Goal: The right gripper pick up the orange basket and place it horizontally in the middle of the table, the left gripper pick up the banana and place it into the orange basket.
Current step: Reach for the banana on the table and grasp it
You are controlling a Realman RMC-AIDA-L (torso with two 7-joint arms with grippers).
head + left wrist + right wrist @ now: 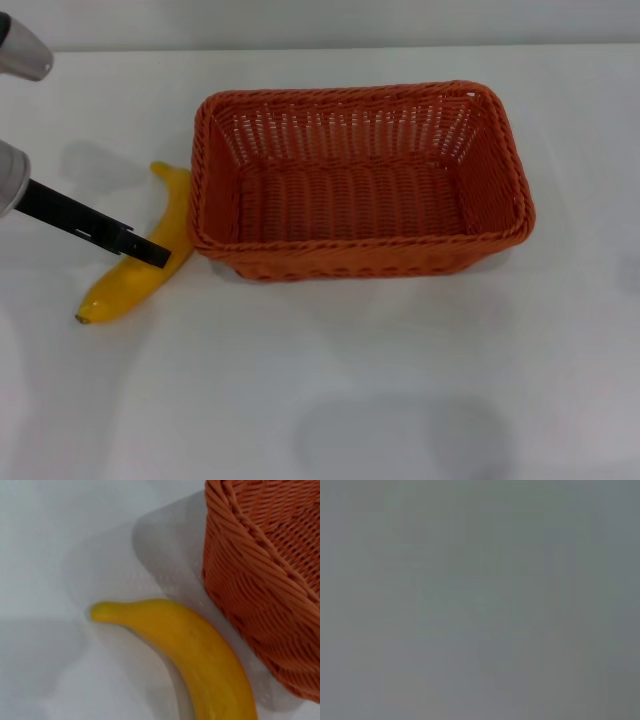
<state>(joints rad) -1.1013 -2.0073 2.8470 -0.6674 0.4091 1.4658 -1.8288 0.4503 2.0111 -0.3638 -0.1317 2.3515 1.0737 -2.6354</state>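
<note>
The orange basket (pixel 360 180) stands upright and lengthwise across the middle of the white table (pixel 330 400), nothing inside it. A yellow banana (pixel 145 260) lies on the table just left of the basket's left end, its dark tip toward the front. My left gripper (pixel 150 250) reaches in from the left, its black finger lying across the banana's middle. In the left wrist view the banana (pixel 195 655) curves beside the basket's woven wall (pixel 265 595). The right gripper is out of view.
Open white tabletop spreads in front of the basket and to its right. A grey arm segment (pixel 20 45) shows at the far left corner. The right wrist view is a plain grey field.
</note>
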